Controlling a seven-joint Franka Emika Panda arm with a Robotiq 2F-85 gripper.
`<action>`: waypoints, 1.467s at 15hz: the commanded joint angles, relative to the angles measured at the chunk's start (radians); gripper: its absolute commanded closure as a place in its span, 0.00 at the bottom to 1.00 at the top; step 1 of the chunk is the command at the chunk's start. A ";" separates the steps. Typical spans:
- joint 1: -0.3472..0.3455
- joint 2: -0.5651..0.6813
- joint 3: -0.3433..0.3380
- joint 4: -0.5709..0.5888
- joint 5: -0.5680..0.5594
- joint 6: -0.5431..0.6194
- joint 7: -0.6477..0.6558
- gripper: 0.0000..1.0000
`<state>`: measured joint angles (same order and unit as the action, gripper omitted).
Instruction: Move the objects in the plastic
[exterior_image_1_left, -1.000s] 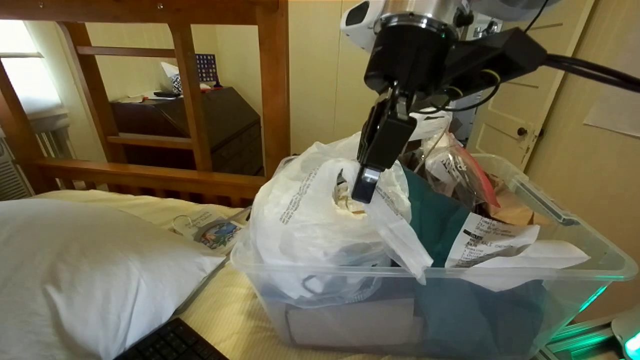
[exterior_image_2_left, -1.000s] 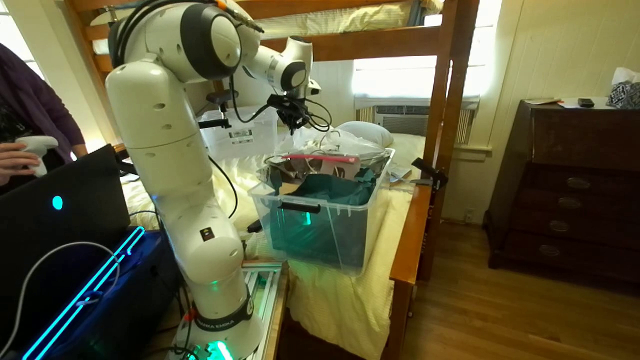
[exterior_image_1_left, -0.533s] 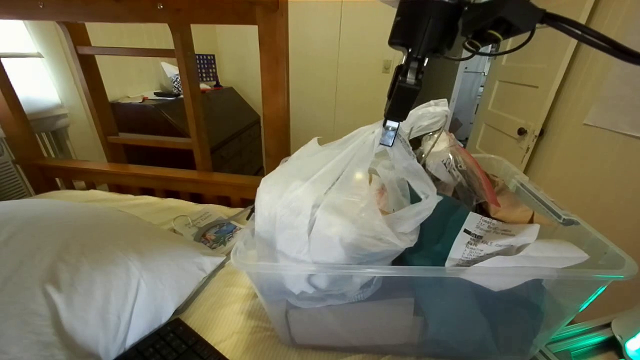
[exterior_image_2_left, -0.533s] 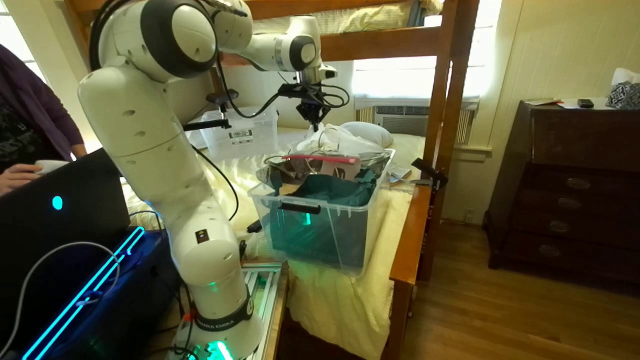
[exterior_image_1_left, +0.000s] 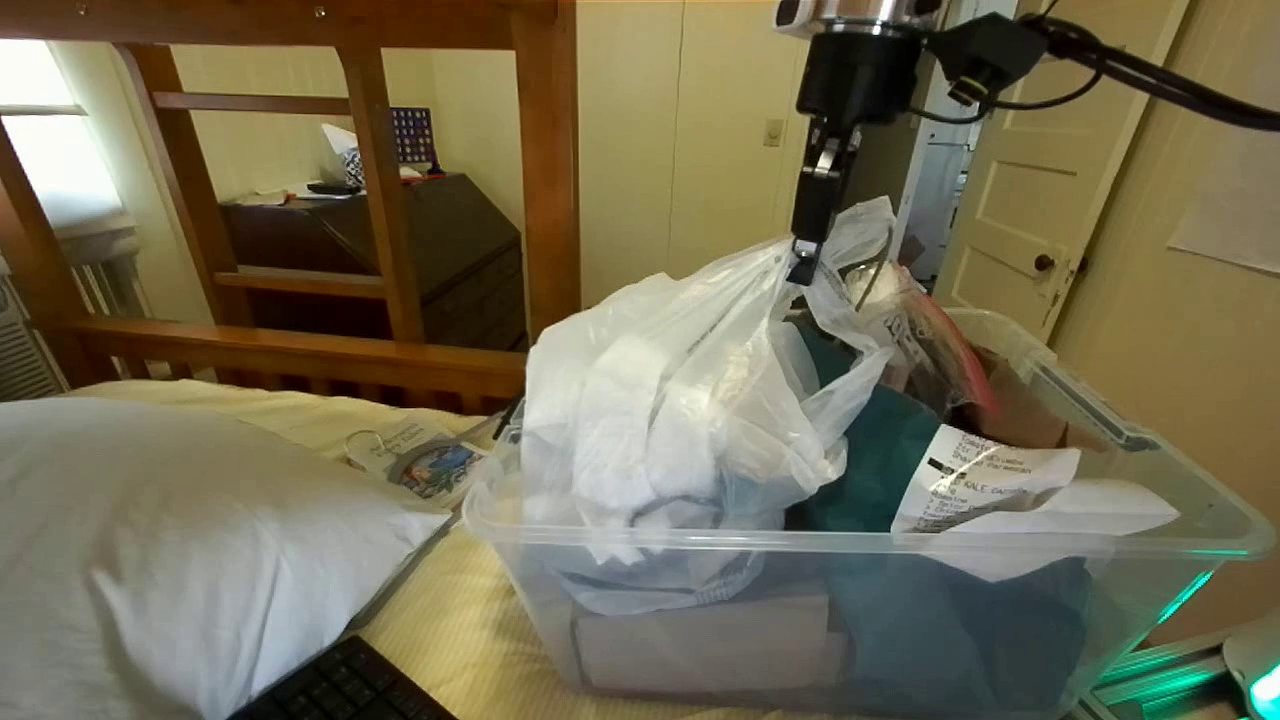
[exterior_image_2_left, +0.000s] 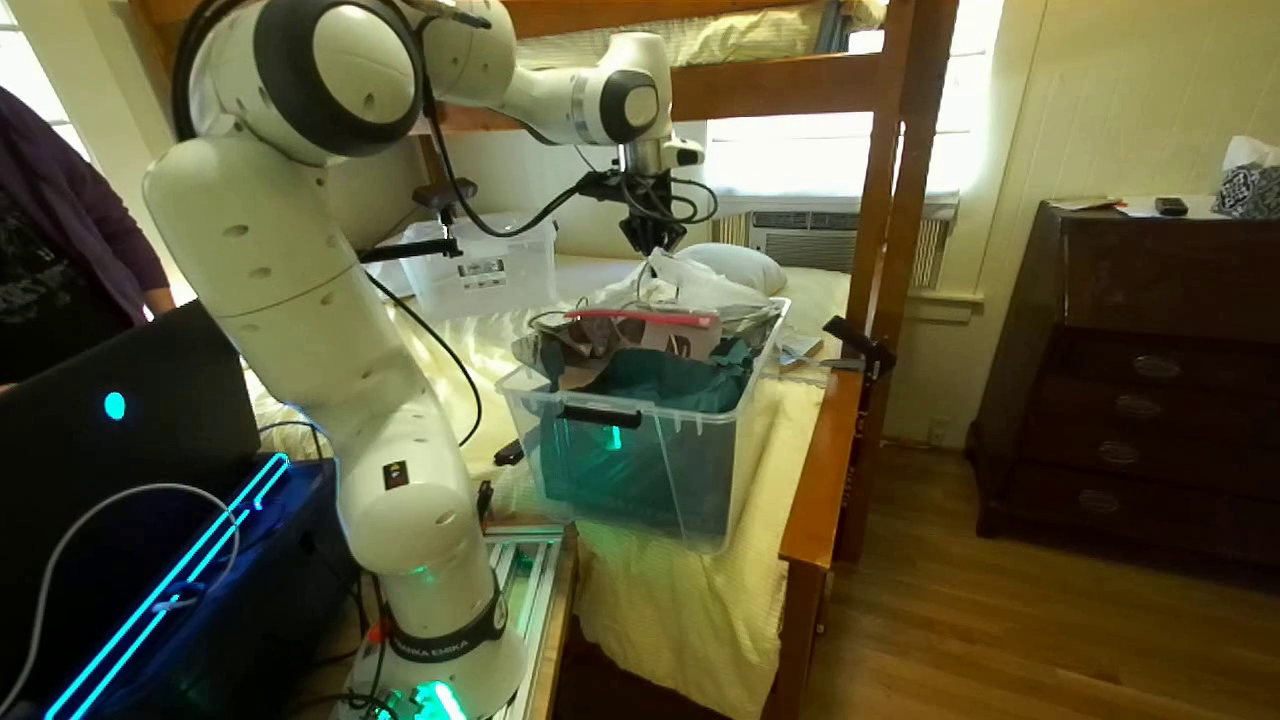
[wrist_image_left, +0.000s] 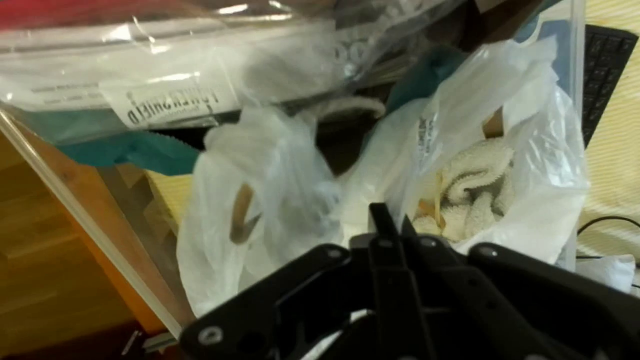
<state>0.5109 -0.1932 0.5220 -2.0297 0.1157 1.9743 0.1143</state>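
The plastic, a crinkled white translucent bag (exterior_image_1_left: 650, 400), sits in one end of the clear storage tub (exterior_image_1_left: 860, 543). It also shows in an exterior view (exterior_image_2_left: 715, 285) and the wrist view (wrist_image_left: 367, 187). A fluffy pale cloth (wrist_image_left: 480, 187) shows through the bag's opening. My gripper (exterior_image_1_left: 803, 262) is shut on the bag's top and holds it stretched upward above the tub's rim. In the wrist view the gripper (wrist_image_left: 392, 217) pinches a fold of plastic between its fingertips. The bag's underside rests low in the tub. Its other contents are mostly hidden.
Dark green cloth (exterior_image_1_left: 890, 450), a receipt (exterior_image_1_left: 970, 480) and a red-edged clear pouch (exterior_image_1_left: 935, 350) fill the tub beside the bag. A pillow (exterior_image_1_left: 200, 550) and keyboard (exterior_image_1_left: 345, 680) lie on the bed. Another clear tub (exterior_image_2_left: 480, 270) stands behind. Bunk posts (exterior_image_1_left: 548, 170) rise nearby.
My gripper has risen from the bag's front and moved back, drawing the bag's top up into taut folds. In the last half second it moved farther toward the bag's far side.
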 joint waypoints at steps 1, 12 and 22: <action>-0.007 -0.050 -0.017 -0.114 0.065 0.006 0.022 1.00; 0.025 -0.048 -0.014 -0.179 0.229 -0.033 -0.020 0.60; 0.052 -0.019 0.094 0.149 0.100 -0.147 0.076 0.00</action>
<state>0.5785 -0.2554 0.5858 -1.9744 0.2750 1.8682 0.1562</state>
